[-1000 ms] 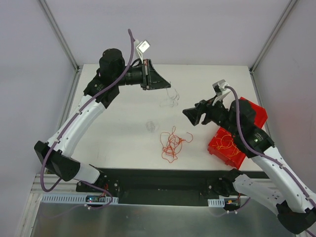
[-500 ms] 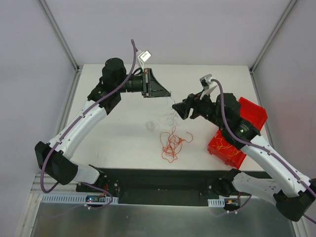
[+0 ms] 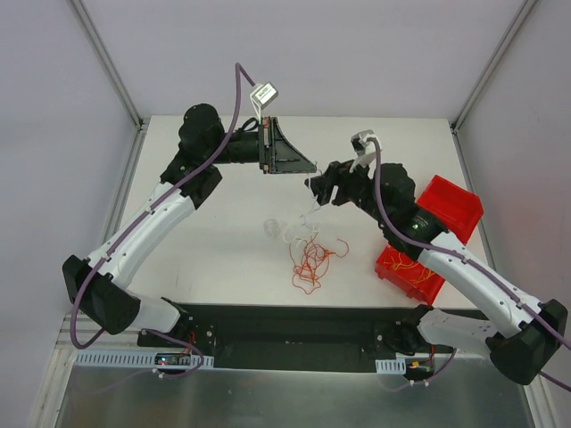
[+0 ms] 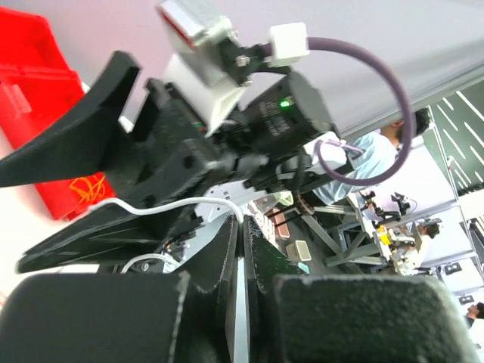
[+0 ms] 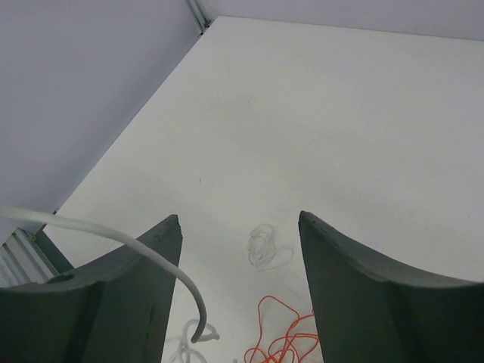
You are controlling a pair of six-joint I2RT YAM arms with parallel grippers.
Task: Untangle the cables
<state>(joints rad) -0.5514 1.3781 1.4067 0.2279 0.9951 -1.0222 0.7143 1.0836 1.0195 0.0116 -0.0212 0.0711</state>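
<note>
1. Top view: the left gripper [image 3: 312, 168] is held above the far middle of the white surface [image 3: 214, 241]. Its fingers are clenched on a whitish cable [image 3: 309, 207], which hangs down from them. The right gripper [image 3: 315, 189] is seen just beside it, fingers spread apart, close to the hanging strand. A loose whitish coil [image 3: 284, 230] lies on the surface beneath both. A tangle of red-orange cables [image 3: 310, 259] is spread just nearer the arm bases. Two red bins [image 3: 451, 203] are set at the right edge, partly covered by the right arm. Yellow-orange cables [image 3: 406, 260] are seen in the nearer bin.

2. Left wrist view: the left gripper [image 4: 242, 227] is shown with its fingers pressed almost together, and the whitish cable [image 4: 174, 203] runs into the slit between them. Part of the view is blocked by the right arm, whose fingers [image 4: 76, 140] are splayed wide. A red bin [image 4: 30, 83] holding yellow-orange cables [image 4: 87, 189] is seen behind it. A person in a pale shirt [image 4: 374, 151] and workshop benches are visible far off.

3. Right wrist view: the right gripper [image 5: 238, 218] is shown released, nothing between its fingers. The whitish cable [image 5: 136, 243] crosses the finger on the left of the picture and curls downward. On the surface [image 5: 340, 113] below, the whitish coil [image 5: 265, 246] and part of the red-orange cables [image 5: 287, 340] are seen.
</note>
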